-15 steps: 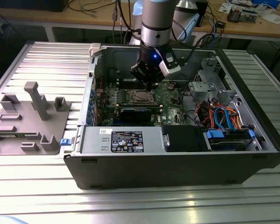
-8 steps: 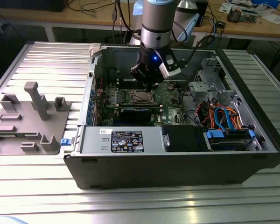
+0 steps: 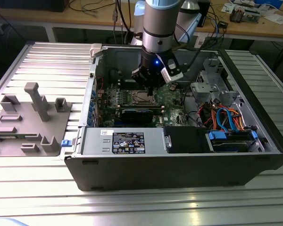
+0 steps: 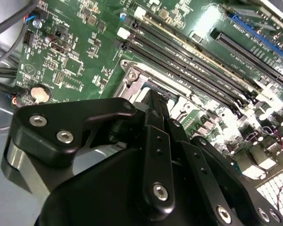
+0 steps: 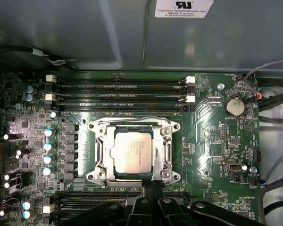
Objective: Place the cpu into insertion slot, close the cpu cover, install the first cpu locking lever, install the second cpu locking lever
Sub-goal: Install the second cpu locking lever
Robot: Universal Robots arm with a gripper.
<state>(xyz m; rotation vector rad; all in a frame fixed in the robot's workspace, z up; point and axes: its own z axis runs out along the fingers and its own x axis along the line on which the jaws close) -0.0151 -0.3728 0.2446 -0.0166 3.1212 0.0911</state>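
The open computer case [image 3: 179, 160] lies on the ribbed table [image 3: 47, 56]. Its green motherboard [image 5: 212, 141] carries the insertion slot [image 5: 96, 162], the cpu cover [image 5: 166, 146] down around the seated cpu [image 5: 132, 151]. The gripper [image 5: 151, 189] hovers at the socket edge, fingers [image 4: 155, 113] pressed together, holding nothing.

So colour-wise: the motherboard [image 5: 212, 141] is the usual deep green with fine pale traces. The cpu [image 5: 131, 152] right in front of the gripper [image 5: 151, 194] has a silvery-grey top, and the cpu cover [image 5: 166, 155] around it is shiny silver. Gripper itself is matte black with bright silver screw heads. Memory slots [image 5: 118, 92] beyond the chip are black with white clips. Case [image 3: 179, 165] is dark grey, with orange and blue cables [image 3: 226, 117] off to one side.
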